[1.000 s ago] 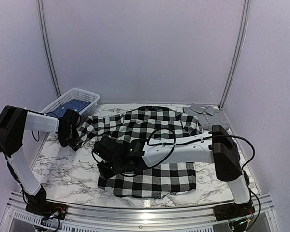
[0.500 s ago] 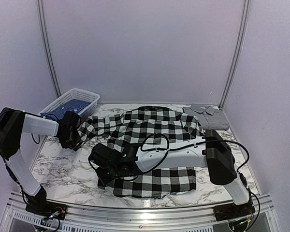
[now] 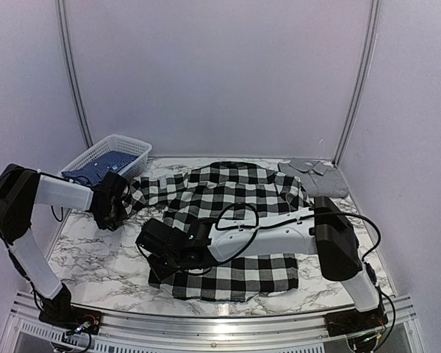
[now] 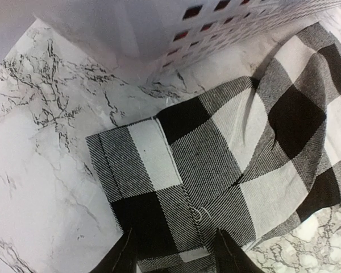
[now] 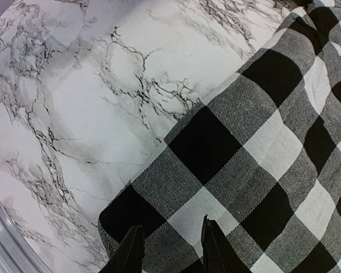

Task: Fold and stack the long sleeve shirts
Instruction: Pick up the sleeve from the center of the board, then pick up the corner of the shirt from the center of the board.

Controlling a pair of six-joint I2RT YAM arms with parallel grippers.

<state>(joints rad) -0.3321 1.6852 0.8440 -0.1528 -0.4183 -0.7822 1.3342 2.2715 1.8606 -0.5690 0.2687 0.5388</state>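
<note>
One long sleeve shirt [image 3: 228,195] in black-and-white check lies spread across the marble table, one sleeve running out to the left. My left gripper [image 3: 112,212] hovers over that sleeve's end. In the left wrist view the cuff [image 4: 139,165] lies flat just ahead of the open left gripper [image 4: 175,232], with checked cloth under the gap. My right gripper [image 3: 154,246] reaches across to the shirt's near left part. In the right wrist view a folded corner of the shirt [image 5: 131,210] lies under the open right gripper [image 5: 171,223], its fingers a little apart and holding nothing.
A white plastic basket [image 3: 110,156] with blue cloth inside stands at the back left, close to the sleeve; its wall [image 4: 216,23] fills the top of the left wrist view. A folded grey garment [image 3: 314,175] lies at the back right. Bare marble [image 5: 74,114] spreads left of the shirt.
The right arm has barely moved its gripper along the shirt's lower part. The left gripper has shifted slightly right over the sleeve end. The shirt lies as before.
</note>
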